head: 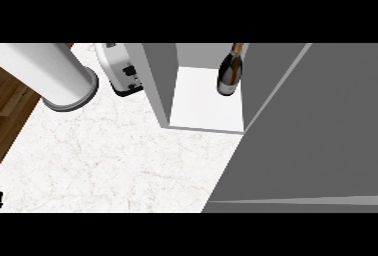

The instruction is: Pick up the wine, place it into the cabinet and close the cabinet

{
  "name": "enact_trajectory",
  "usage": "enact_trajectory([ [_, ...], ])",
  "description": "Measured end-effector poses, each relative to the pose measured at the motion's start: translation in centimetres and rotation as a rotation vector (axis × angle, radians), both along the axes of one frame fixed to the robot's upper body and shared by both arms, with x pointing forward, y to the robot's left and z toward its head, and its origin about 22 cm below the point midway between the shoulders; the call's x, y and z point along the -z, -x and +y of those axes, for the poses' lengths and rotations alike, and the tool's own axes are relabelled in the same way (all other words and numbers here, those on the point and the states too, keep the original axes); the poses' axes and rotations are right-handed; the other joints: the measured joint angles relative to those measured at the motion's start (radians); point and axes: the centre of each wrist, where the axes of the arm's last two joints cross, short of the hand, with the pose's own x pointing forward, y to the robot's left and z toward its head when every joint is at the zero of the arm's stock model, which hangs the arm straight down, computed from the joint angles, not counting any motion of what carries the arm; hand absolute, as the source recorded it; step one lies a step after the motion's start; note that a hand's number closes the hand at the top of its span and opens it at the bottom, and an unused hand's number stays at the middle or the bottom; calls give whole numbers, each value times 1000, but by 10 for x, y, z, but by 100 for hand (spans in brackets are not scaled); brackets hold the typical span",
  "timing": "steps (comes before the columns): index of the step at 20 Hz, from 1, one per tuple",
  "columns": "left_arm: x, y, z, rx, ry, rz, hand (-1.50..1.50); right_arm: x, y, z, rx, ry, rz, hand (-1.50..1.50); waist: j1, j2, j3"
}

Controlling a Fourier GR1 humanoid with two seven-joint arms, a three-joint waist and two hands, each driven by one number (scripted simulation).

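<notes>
The dark wine bottle (230,70) with a gold neck stands upright inside the cabinet (159,85), on its white shelf floor (207,105), close to the right side. The cabinet's grey door (310,130) is swung out over the counter and fills the right of the view; the opening between its edge and the cabinet's left wall still shows the bottle. A small black sliver, probably my left hand (1,198), shows at the lower left edge. My right hand is nowhere to be seen.
A thick white cylinder (52,75) with a grey rim sits at the back left. Beside it is a white appliance (122,70) with black parts. The marble counter (118,160) ends at the left, over a wooden floor (15,100).
</notes>
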Motion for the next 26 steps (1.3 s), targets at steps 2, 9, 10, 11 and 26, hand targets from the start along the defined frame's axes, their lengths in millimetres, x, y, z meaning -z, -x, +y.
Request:
enact_trajectory([
  [2, 0, 0, 0, 8, 3, 3, 150, 2, -1, 0, -7, -11, 17, 150, 6, 3, -1],
  [9, -1, -2, 1, 29, 2, 1, 150, 4, -4, 1, -25, -35, 36, 150, 22, 14, -3],
  [10, -2, -3, 2, 31, 1, -2, 150, 3, -5, 1, -27, -34, 31, 150, 23, 15, -3],
  [11, -2, -4, 2, 34, -1, -4, 150, 3, -5, 0, -27, -34, 26, 150, 25, 17, -4],
  [26, -5, -10, -5, 99, 14, -17, 150, -8, -70, 22, 192, -58, 7, 150, 91, 42, -5],
])
